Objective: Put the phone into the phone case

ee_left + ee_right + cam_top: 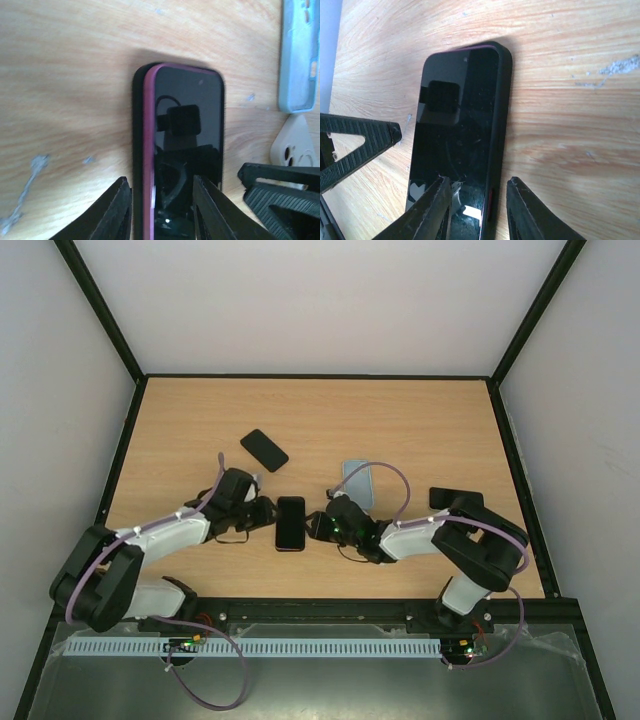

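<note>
From above, both arms reach low and inward to the phone (290,523) near the table's (420,420) front edge. In the left wrist view, the left gripper (162,215) has its fingers spread astride the phone's pink side, beside the black phone case (137,150) rim (not clamped). In the right wrist view, the right gripper (479,212) is likewise spread over the opposite, cased side.

Your top camera looks down on the whole worktop (400,420) from high behind the left hand (262,512) and right hand (318,527). Each wrist camera rides close behind its own hand, aimed past the fingertips. All three share the phone (290,523) between the hands.
</note>
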You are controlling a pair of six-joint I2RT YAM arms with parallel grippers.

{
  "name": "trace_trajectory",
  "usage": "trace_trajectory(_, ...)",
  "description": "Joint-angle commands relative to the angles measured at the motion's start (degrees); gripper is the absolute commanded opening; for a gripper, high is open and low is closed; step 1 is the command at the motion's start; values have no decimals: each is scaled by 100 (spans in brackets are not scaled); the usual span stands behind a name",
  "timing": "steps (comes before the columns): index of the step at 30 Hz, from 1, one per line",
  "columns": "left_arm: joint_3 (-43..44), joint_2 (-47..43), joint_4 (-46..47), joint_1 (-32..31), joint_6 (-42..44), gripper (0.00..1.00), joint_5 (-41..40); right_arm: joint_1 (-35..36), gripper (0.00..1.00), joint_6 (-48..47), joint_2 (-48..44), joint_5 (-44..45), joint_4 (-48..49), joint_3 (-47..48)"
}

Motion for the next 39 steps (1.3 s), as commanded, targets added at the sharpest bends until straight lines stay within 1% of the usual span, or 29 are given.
trace_trajectory(1, -372, -260, -273, -1, 11, 35, -97, 48, 32, 271, 22, -195, -68, -84)
trace_trajectory(5, -621, -423, -225, -9, -44, 31, -151, 146, 32, 450, 26, -235, 91, -151)
trace_trajectory(9, -994, -567, 374, -10, -261, 27, 182, 274, 33, 638, 295, -233, 133, -17)
trace_trajectory(12, -1076, -508, 505, -10, -302, 23, 281, 340, 35, 837, 525, -302, 327, 68)
trace_trajectory(18, -1295, -511, 770, -15, -333, 15, 329, 393, 36, 966, 589, 15, 355, 146)
trace_trajectory(23, -1520, -564, 1088, -34, -530, 9, 425, 389, 36, 1325, 650, -156, 999, 7)
trace_trajectory(30, -1503, -558, 1107, -79, -573, 9, 435, 383, 36, 1234, 430, -251, 1194, 114)
trace_trajectory(34, -1477, -571, 1022, -80, -599, 9, 342, 377, 36, 1462, 337, -510, 1718, -25)
trace_trajectory(39, -1514, -535, 952, -80, -616, 14, 126, 325, 35, 1765, 423, -821, 2438, -103)
